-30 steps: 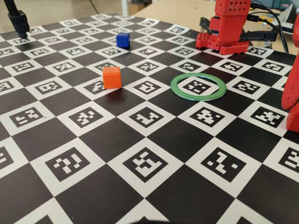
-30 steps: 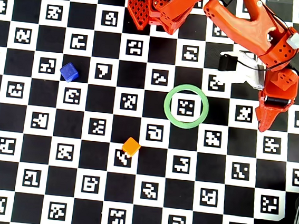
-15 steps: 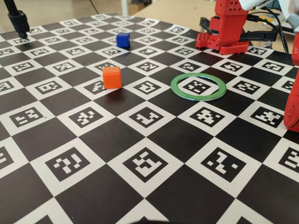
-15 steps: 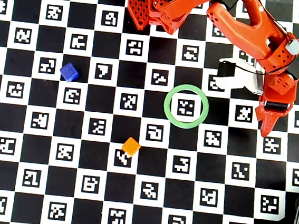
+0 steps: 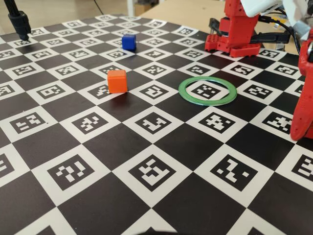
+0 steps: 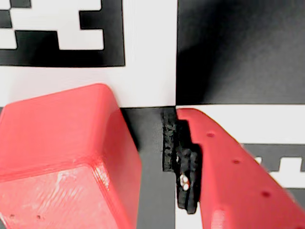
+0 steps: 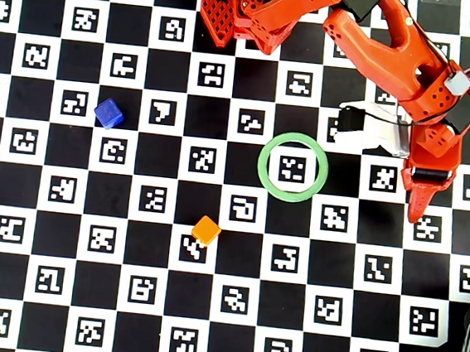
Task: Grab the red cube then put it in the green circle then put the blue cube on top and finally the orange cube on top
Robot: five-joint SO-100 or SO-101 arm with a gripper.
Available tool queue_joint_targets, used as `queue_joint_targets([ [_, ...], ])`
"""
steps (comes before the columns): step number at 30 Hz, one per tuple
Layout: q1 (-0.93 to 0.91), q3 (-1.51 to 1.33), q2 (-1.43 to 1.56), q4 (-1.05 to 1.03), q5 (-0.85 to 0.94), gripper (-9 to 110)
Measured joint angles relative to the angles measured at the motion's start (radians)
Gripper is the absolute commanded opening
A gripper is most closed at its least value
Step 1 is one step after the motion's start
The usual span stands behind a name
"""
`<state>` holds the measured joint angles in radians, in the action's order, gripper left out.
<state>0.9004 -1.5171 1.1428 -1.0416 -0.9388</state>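
In the wrist view the red cube (image 6: 62, 157) fills the lower left, resting on the checkerboard. One red finger with a black pad (image 6: 183, 162) stands to its right, and a strip of board shows between them. The other finger is hidden. My gripper (image 7: 419, 206) points down at the board well right of the green circle (image 7: 292, 167), which holds nothing; it covers the red cube in the overhead view. The blue cube (image 7: 109, 113) sits far left, the orange cube (image 7: 206, 230) below and left of the circle. In the fixed view the gripper (image 5: 303, 122) is at the right edge.
The arm's red base (image 7: 243, 10) stands at the top of the overhead view, with white and black cabling (image 7: 373, 127) hanging off the wrist. A black stand (image 5: 19, 22) rises at the far left corner of the fixed view. The board's edge lies close on the right.
The gripper has moved slightly down in the overhead view, nearer the fixed camera, and lower towards the board. The cubes and the circle have not moved.
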Motion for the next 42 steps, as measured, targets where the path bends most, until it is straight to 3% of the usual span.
queue_joint_targets([
  [13, -0.005, 0.002, -0.002, 0.015, 0.038, 50],
  [29, -0.02, 0.04, -0.025, -0.063, 0.287, 48],
  [42, -0.018, 0.066, -0.041, -0.074, 0.364, 47],
])
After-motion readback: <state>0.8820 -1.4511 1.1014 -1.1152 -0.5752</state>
